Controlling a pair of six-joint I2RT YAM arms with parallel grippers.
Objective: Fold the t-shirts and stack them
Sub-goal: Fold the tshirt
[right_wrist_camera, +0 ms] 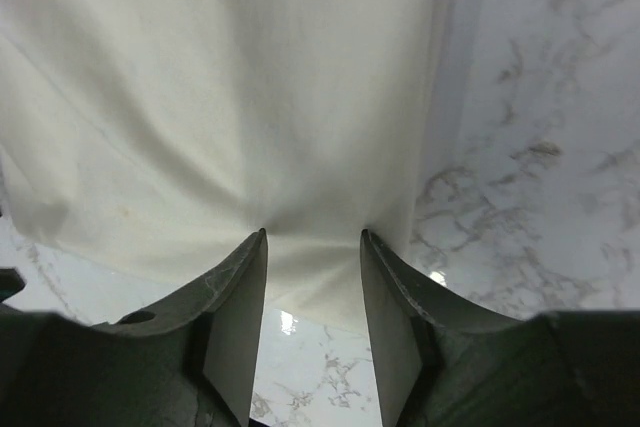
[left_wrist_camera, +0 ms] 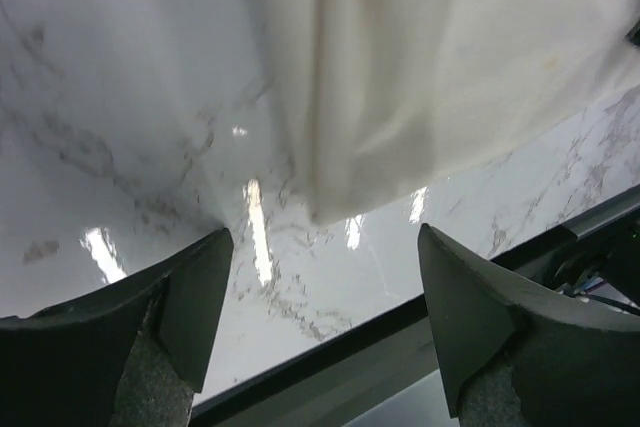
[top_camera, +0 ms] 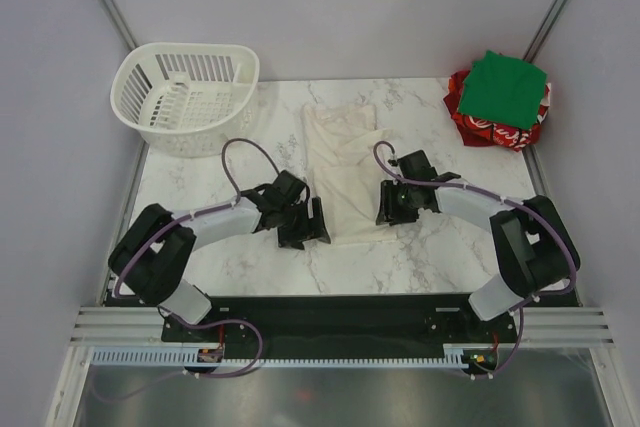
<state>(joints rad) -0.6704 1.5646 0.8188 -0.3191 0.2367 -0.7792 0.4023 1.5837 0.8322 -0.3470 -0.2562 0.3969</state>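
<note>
From above: long plain cream cloth t-shirt (top_camera: 343, 172) lying lengthwise on the white marble-patterned table (top_camera: 250, 267), between the two sets of jaws. Left gripper (top_camera: 305, 225) low over the marble just left of the shirt's near end, right gripper (top_camera: 393, 205) at its right edge. Well beyond the right jaws, in the far right corner, a folded plain green t-shirt (top_camera: 507, 87) on top of a red t-shirt with white lettering (top_camera: 480, 127). Well beyond the left jaws, at the far left corner, a white slotted plastic basket (top_camera: 190, 50). From the left wrist: left gripper (left_wrist_camera: 325, 237) with jaws wide apart and nothing between them but bare marble (left_wrist_camera: 120, 147); near corner of the cream t-shirt (left_wrist_camera: 400, 67) just ahead of the gap, its tip reaching down close to the line between the fingertips, touching neither finger. From the right wrist: right gripper (right_wrist_camera: 313, 237) with jaws drawn partway in, a narrow gap left, cream t-shirt (right_wrist_camera: 220, 87) filling that gap and spreading ahead and to the left; creases in the cloth running in toward both fingertips; bare marble to the right of the jaws. Cannot tell whether the cloth is truly clamped or only straddled.
</note>
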